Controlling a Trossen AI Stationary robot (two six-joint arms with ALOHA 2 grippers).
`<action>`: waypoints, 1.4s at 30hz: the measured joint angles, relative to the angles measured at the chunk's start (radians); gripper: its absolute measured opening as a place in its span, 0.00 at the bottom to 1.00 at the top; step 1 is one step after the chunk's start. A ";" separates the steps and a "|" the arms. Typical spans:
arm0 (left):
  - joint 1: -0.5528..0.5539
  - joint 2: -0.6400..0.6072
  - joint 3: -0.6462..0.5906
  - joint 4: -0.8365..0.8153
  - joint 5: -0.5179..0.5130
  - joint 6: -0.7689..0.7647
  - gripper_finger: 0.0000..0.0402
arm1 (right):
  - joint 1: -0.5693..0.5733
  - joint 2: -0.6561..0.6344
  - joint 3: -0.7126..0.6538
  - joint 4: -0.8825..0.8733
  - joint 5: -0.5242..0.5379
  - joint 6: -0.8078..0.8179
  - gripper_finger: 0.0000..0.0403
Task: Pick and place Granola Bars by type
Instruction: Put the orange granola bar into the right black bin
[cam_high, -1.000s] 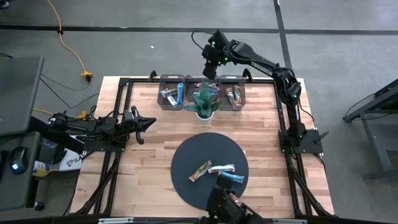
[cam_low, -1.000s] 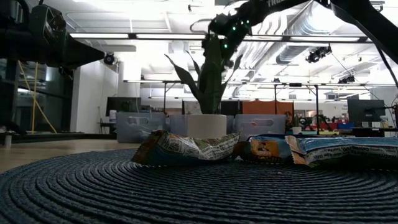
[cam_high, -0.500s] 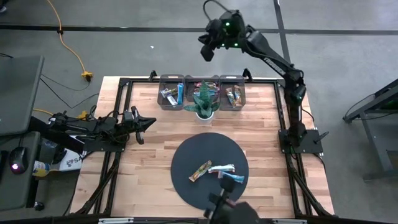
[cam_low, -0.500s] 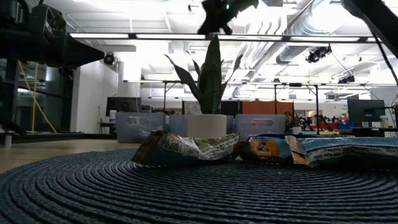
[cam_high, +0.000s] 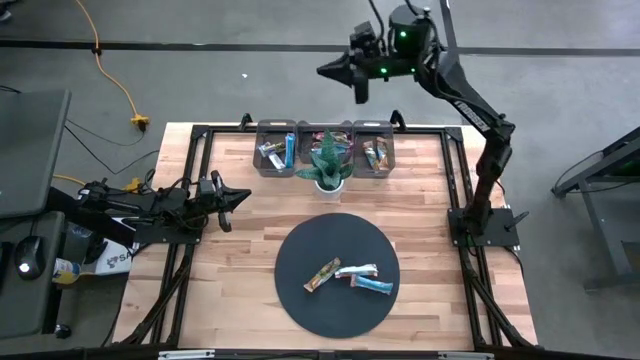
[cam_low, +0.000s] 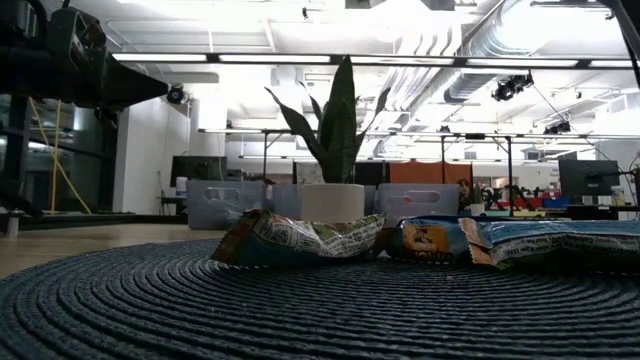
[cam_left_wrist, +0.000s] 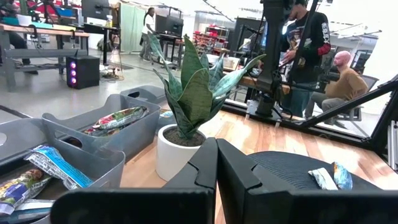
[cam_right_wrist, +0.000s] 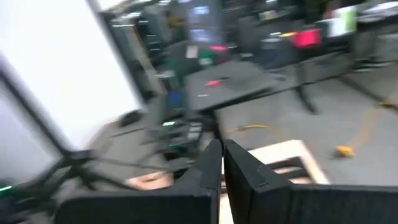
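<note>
The potted plant (cam_high: 328, 163) stands near the back edge of my counter (cam_high: 240, 260), and I place the rest from it. One bin (cam_high: 277, 149) sits just left of the plant, with bars in it. Another bin (cam_high: 374, 150) sits just right of the plant, also with bars in it. In front of the plant lies the round mat (cam_high: 300, 250). Three granola bars (cam_high: 348, 275) lie on the mat, close together. My left end effector (cam_high: 233, 199) rests low over the counter, left of the plant. My right end effector (cam_high: 335, 70) hangs high, behind the plant, past the counter's back edge.
</note>
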 joint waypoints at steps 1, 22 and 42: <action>0.000 0.000 0.000 0.000 0.000 0.000 0.00 | 0.011 -0.009 0.000 0.000 -0.034 0.014 0.00; 0.000 0.000 0.000 0.000 0.000 0.000 0.00 | 0.469 -0.034 0.000 -0.422 0.017 -0.077 0.00; 0.000 0.000 0.000 0.000 0.000 0.000 0.00 | 0.888 -0.035 -0.593 -0.200 0.418 -0.097 0.00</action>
